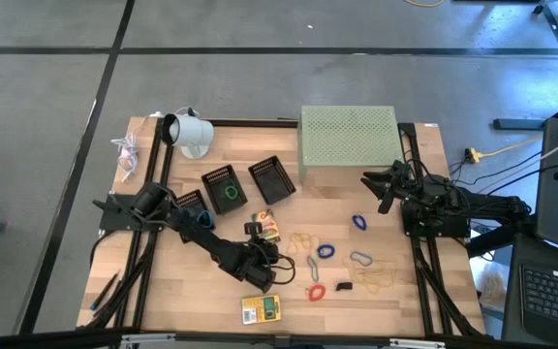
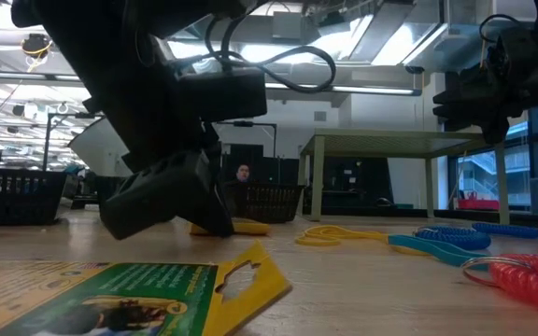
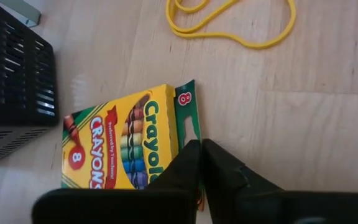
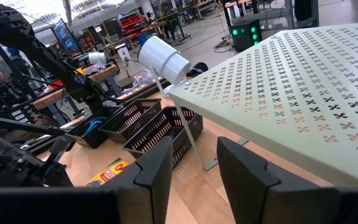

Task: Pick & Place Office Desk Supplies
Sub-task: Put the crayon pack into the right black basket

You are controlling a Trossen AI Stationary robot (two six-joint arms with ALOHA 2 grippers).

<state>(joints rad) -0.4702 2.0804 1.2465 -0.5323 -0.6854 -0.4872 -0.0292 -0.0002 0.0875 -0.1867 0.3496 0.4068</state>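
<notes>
1. The green perforated stand [image 1: 348, 134] sits at the desk's [image 1: 424, 291] far edge; the right gripper [image 4: 188, 163] waits beside it, fingers apart and empty.
2. The left gripper [image 3: 199, 163], fingers pressed together, touches a "Crayola Crayons" packet [image 3: 126, 143] mid-desk, partly hiding it.
3. A second packet [image 1: 261, 309] lies at the near edge, its print unreadable.

The left gripper's fingers [image 3: 194, 163] cover the crayon box's [image 3: 120, 140] lower corner. Beside it, the black basket [image 3: 14, 87] runs off the left wrist view's edge.
</notes>
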